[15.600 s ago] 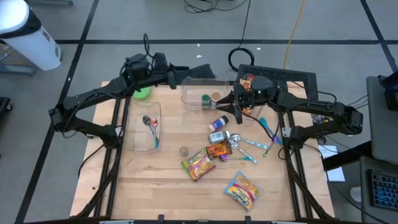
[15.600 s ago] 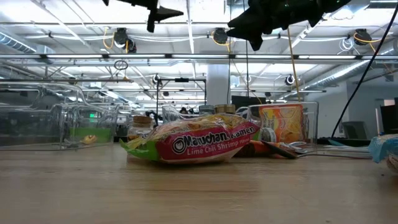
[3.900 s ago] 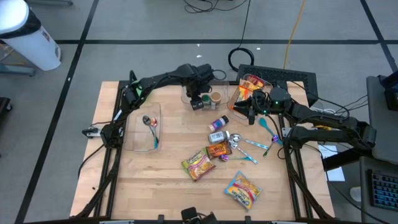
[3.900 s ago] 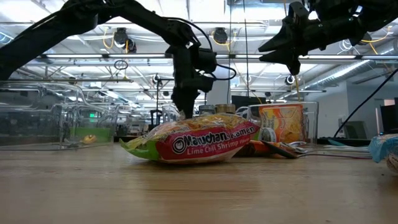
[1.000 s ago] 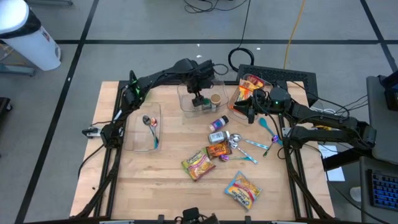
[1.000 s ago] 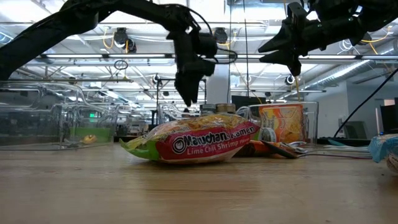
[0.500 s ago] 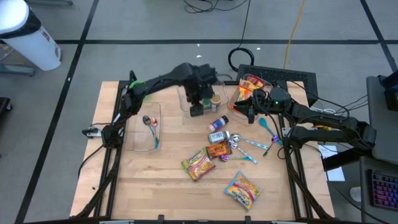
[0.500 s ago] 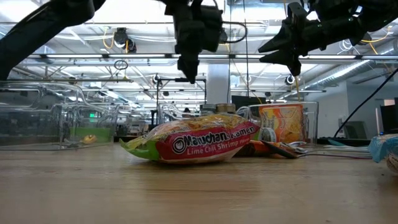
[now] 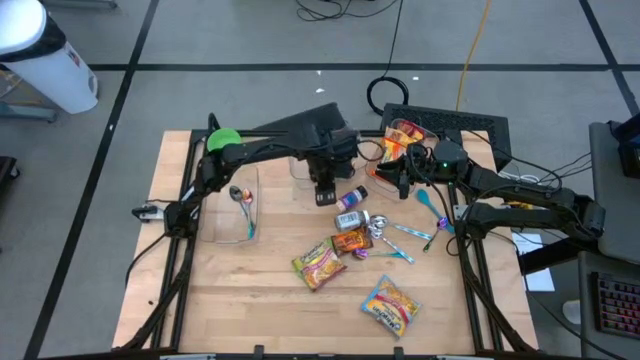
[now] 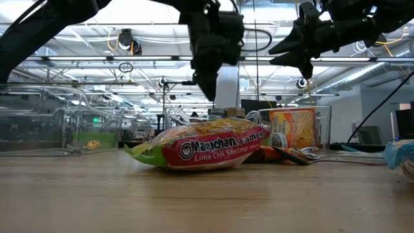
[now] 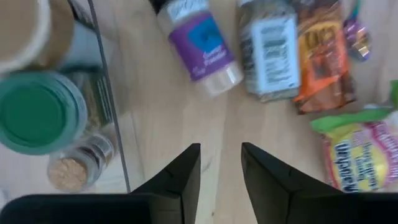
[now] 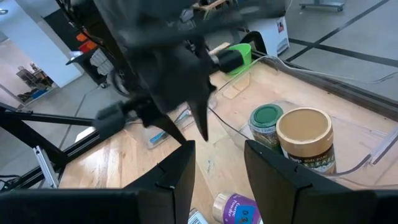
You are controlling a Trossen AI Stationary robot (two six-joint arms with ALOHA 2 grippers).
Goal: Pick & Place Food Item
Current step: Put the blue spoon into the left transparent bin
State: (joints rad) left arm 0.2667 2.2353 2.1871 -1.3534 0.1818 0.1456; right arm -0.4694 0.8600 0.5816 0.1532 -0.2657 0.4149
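My left gripper [image 9: 325,192] [image 11: 219,180] is open and empty, pointing down over bare table beside the clear container's wall [image 11: 109,106]. A purple-labelled jar [image 9: 351,198] [image 11: 199,40] lies on its side just beyond it, next to a grey-labelled jar [image 9: 352,219] and an orange packet [image 9: 352,241]. A ramen packet [image 9: 319,264] [image 10: 200,147] and a yellow-blue packet [image 9: 390,305] lie flat nearer the front. My right gripper [image 9: 385,180] [image 12: 217,180] is open and empty, held above the table at the right of the container.
The clear container holds a green-lidded jar [image 11: 34,112], a small spice jar [image 11: 78,165] and a brown-lidded can [image 12: 303,134]. A clear tray with a spoon [image 9: 240,200] lies at the left. Teal utensils [image 9: 410,235] lie at the right. A bin of packets [image 9: 405,135] stands at the back right.
My left gripper has gone from over the clear container toward the table's near edge, lowering as it went, and now stands just outside the container, beside the purple-labelled jar.
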